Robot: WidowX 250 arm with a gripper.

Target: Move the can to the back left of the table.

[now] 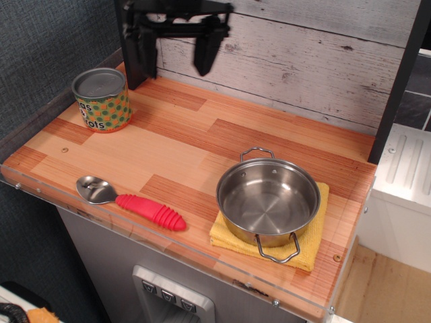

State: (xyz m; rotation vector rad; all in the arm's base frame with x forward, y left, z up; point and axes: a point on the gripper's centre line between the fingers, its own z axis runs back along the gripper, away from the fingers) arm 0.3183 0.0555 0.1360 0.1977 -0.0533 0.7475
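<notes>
The can [101,99] stands upright near the back left corner of the table [202,145], close to the left edge, with nothing touching it. The gripper [176,47] hangs above the back edge, its two fingers spread wide and empty, well clear of the can. The placement looks done. The main risk I see is the arm swinging left as it withdraws: a finger clipping the can could tip it or push it over the nearby left edge.
</notes>
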